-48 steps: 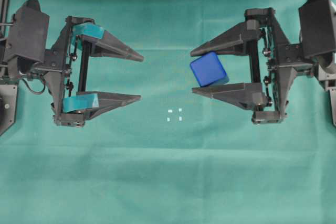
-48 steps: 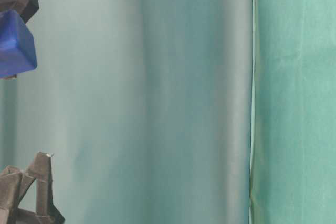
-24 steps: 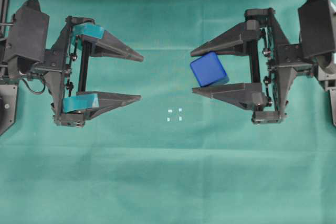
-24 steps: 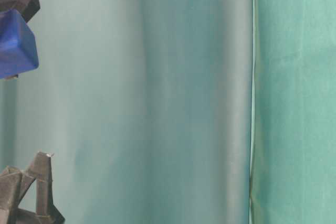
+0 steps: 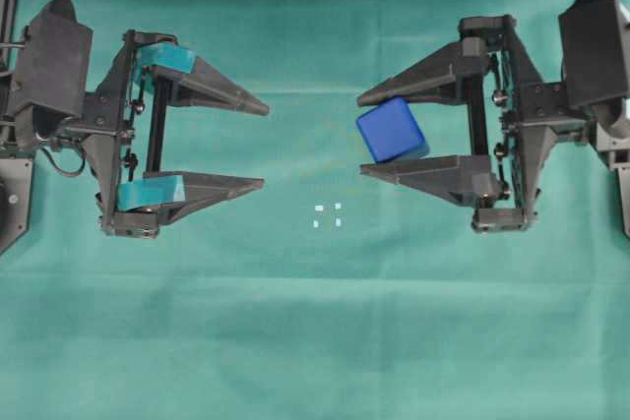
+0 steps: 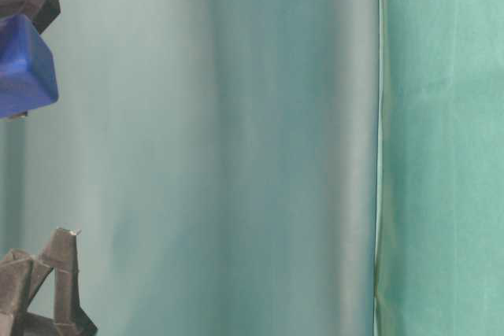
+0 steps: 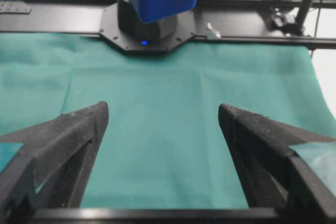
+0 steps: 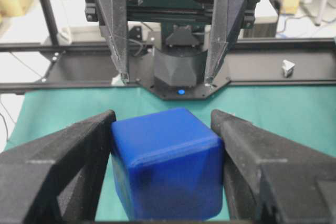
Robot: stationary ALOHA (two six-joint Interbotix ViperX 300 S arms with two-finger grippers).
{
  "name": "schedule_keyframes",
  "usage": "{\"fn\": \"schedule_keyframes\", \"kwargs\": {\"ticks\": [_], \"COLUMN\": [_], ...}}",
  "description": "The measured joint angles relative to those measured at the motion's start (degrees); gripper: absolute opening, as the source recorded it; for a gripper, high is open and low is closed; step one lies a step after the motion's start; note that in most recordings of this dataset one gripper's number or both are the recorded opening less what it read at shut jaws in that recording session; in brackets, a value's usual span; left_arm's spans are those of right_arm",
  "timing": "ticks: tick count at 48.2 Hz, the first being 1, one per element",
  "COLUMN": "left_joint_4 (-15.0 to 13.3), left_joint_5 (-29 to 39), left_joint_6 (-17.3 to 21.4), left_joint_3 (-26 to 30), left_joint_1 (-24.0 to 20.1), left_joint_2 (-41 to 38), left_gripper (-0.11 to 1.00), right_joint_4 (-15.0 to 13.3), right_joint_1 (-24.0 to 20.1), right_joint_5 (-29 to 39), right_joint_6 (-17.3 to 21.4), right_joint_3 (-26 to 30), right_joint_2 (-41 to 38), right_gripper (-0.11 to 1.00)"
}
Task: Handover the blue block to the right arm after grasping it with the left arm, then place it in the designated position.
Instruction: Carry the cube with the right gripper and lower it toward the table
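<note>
The blue block [image 5: 392, 130] hangs tilted above the green cloth, pinched between the two black fingers of my right gripper [image 5: 360, 135], which is shut on it. In the right wrist view the blue block [image 8: 165, 163] fills the gap between the fingers. My left gripper [image 5: 264, 145], with teal pads at the finger bases, stands wide open and holds nothing, well to the left of the block. The designated position [image 5: 327, 215], small white marks in a square, lies on the cloth below and left of the block. The table-level view catches the blue block [image 6: 24, 68] at its left edge.
Green cloth [image 5: 315, 341] covers the whole table. Black frame rails and an arm base [image 7: 147, 24] run along the far edge in the left wrist view. A fold line in the cloth [image 6: 379, 147] runs vertically in the table-level view.
</note>
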State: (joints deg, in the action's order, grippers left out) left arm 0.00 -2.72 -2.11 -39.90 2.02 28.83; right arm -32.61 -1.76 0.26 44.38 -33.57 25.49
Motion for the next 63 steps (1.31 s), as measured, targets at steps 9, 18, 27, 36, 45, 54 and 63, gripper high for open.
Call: {"fn": "schedule_keyframes", "kwargs": {"ticks": [9,18,27,36,45,54,63], "left_joint_4": [0.0,0.0,0.0,0.0,0.0,0.0,0.0], "left_joint_5": [0.09,0.0,0.09,0.09,0.09,0.09,0.09], "left_joint_6": [0.0,0.0,0.0,-0.09,-0.09,0.0,0.0], "left_joint_3": [0.0,0.0,0.0,0.0,0.0,0.0,0.0], "left_joint_1": [0.0,0.0,0.0,0.0,0.0,0.0,0.0], "left_joint_2": [0.0,0.0,0.0,0.0,0.0,0.0,0.0], "left_gripper": [0.99,0.99,0.99,0.99,0.99,0.99,0.99], "right_joint_4": [0.0,0.0,0.0,0.18,1.58,3.69,3.96], "right_joint_1": [-0.09,-0.44,-1.41,-2.64,-4.48,-5.71,-5.98], "right_joint_5": [0.26,2.2,5.98,11.51,17.58,21.71,22.24], "right_joint_6": [0.09,0.18,0.18,0.18,0.18,0.18,0.09], "right_joint_3": [-0.09,0.0,0.0,-0.09,-0.09,-0.18,-0.18], "right_joint_2": [0.0,0.0,0.0,0.0,0.0,0.0,0.0], "right_gripper": [0.61,0.61,0.61,0.61,0.61,0.61,0.61]}}
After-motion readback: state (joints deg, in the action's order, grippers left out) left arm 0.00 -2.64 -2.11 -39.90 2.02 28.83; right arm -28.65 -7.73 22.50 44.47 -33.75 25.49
